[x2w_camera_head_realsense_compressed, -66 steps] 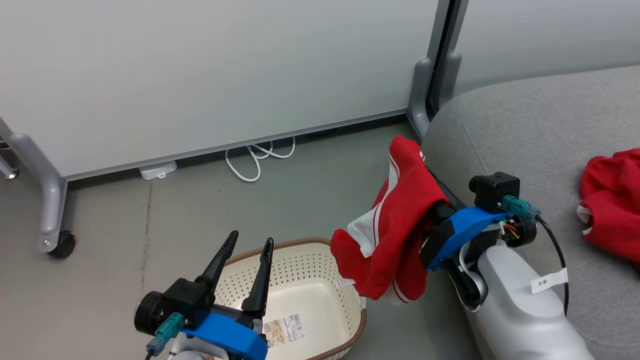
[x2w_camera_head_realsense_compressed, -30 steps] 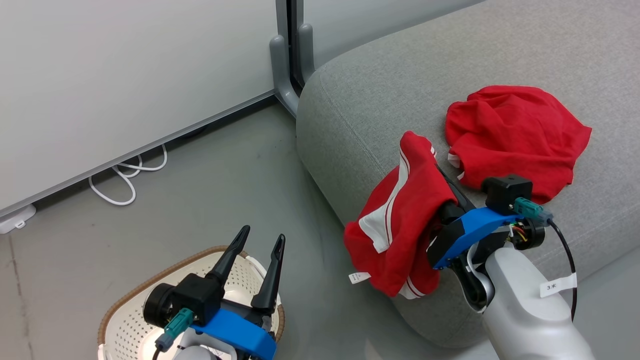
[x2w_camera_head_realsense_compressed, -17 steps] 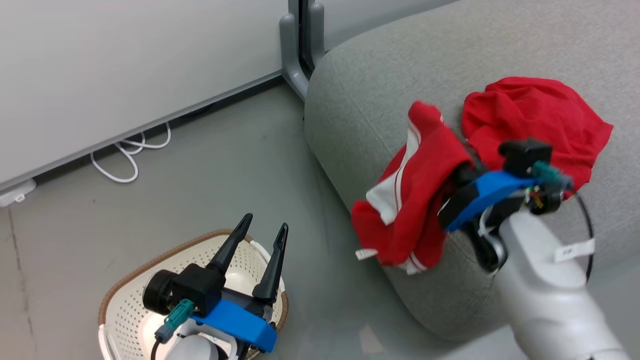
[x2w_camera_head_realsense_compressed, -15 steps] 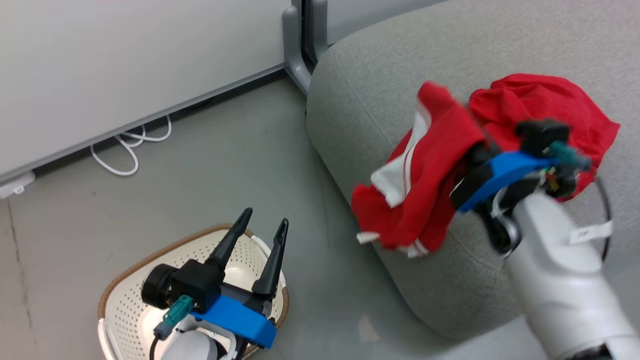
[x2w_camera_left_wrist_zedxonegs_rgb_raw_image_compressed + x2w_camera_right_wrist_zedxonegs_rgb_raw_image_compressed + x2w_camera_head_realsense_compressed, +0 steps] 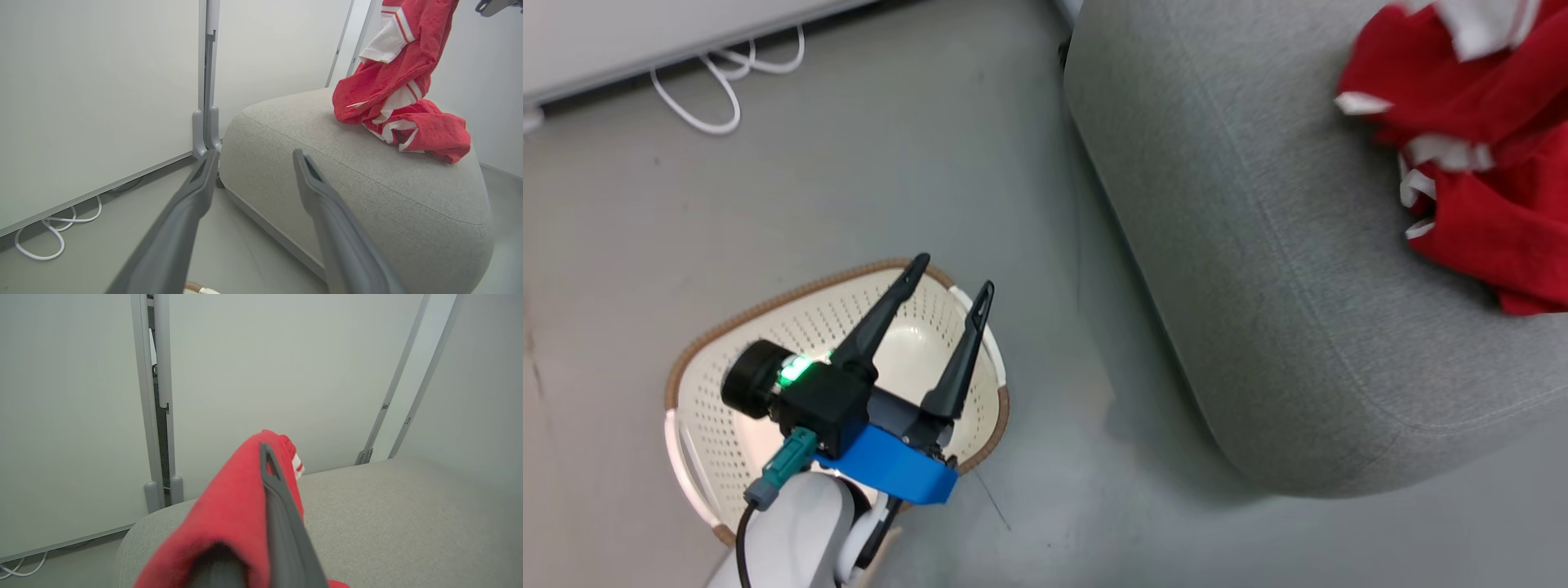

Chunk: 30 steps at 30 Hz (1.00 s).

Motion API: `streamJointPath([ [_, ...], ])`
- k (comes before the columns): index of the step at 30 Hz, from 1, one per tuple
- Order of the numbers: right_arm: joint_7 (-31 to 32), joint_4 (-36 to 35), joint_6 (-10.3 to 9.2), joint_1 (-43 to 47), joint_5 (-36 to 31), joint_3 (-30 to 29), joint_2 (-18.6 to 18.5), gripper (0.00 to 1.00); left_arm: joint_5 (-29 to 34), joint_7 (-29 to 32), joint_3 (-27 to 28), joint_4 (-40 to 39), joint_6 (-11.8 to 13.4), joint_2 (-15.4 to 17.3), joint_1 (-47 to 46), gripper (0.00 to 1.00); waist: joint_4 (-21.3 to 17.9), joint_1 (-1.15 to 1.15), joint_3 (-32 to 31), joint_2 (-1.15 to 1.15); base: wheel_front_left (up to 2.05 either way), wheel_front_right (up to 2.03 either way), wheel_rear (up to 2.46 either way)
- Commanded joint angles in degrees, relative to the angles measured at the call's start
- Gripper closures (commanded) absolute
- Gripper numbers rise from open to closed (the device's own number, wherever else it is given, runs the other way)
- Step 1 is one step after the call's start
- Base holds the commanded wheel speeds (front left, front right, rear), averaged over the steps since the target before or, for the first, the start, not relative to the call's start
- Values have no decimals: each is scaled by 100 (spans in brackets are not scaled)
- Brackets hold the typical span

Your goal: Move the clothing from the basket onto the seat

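Note:
My left gripper [image 5: 954, 273] hangs open and empty over the cream basket [image 5: 719, 425], whose perforated inside looks empty. The grey seat [image 5: 1258, 286] takes up the right side. Red clothing [image 5: 1478, 163] with white trim lies bunched on it at the top right. In the left wrist view a red striped garment [image 5: 392, 69] hangs from above and its lower end touches another red piece [image 5: 433, 130] lying on the seat [image 5: 327, 163]. My right gripper [image 5: 263, 451] is shut on that hanging garment [image 5: 233, 506], which drapes over one finger and hides it, above the seat [image 5: 408, 518].
A white cable [image 5: 711, 90] loops on the grey floor by the pale partition wall. A grey partition post [image 5: 204, 134] stands at the seat's far corner. The basket rim [image 5: 196, 288] peeks in under my left fingers [image 5: 192, 192].
The head camera has tilted down. My right arm has lifted the red garment up and over the seat. The left gripper stays open over the basket.

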Motion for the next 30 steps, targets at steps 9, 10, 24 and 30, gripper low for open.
streamJointPath([
  [9, 15, -318, 1, -314, -339, -1737, -97, 100, 191, -27, -39, -503, -9, 399, -609, 0, 204, 0, 1362, 0, 0, 0, 0],
  [10, -35, -305, 1, -266, -392, -1895, -44, 100, 215, -27, -18, -564, -9, 430, -635, 0, 202, 0, 1446, 0, 0, 0, 0],
  [24, -444, 273, 1, -28, -1254, -2972, 274, 100, 291, -27, 134, -946, -9, 820, -643, 0, 208, 0, 2081, 0, 0, 0, 0],
  [30, -550, 449, 1, -110, -1507, -2940, 327, 3, 300, -27, 114, -900, -9, 787, -615, 0, 206, 0, 2063, 0, 0, 0, 0],
])
